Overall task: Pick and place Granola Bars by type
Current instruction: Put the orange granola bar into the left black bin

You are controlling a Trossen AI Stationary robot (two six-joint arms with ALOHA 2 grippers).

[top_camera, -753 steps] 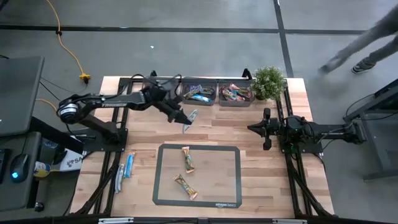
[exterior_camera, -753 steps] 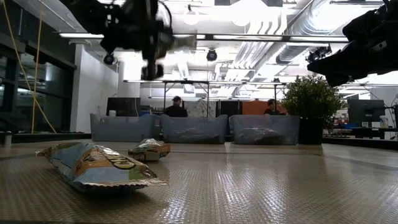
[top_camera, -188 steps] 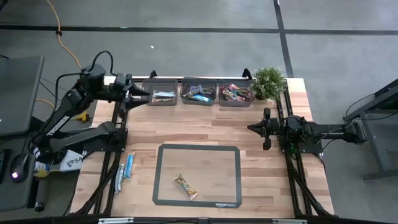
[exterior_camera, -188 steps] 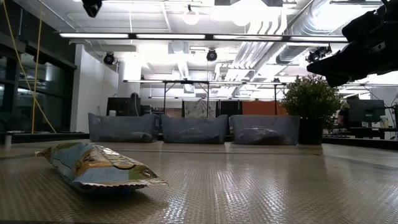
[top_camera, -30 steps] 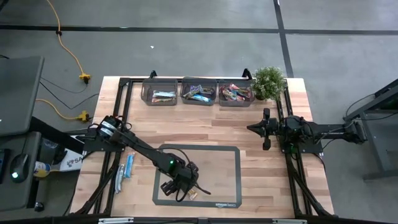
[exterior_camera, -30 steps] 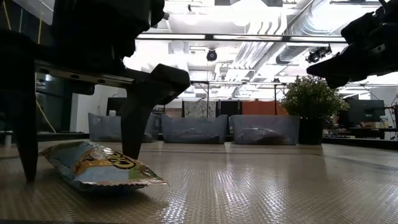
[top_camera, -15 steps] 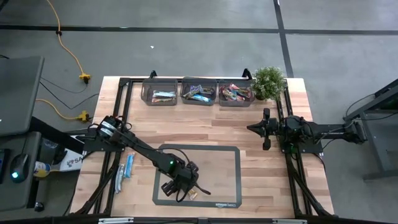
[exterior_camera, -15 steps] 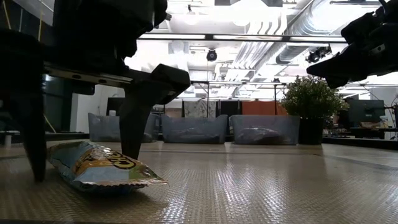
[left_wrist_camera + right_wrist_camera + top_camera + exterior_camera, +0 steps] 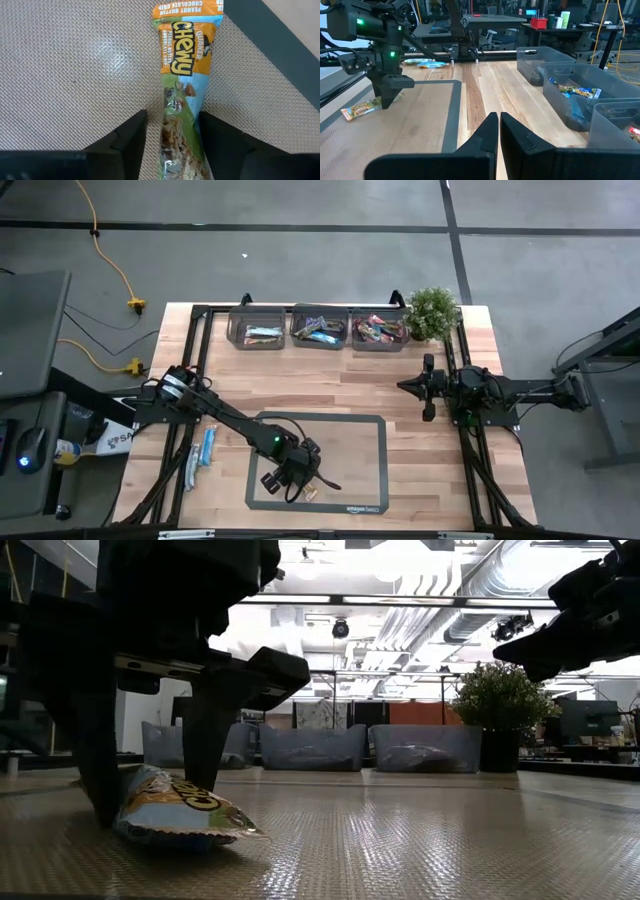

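The left gripper (image 9: 292,483) stands down on a grey textured mat with a dark border (image 9: 370,455), its two dark fingers (image 9: 131,137) set narrowly either side of a flat tan, green and blue wrapped granola bar (image 9: 185,75); whether they press it I cannot tell. The mat lies on a pale wooden table (image 9: 420,460). Three clear grey plastic bins (image 9: 318,330) line the far edge. The right gripper (image 9: 494,130) waits above the wood, fingers together, empty. Beyond, desks fill the room.
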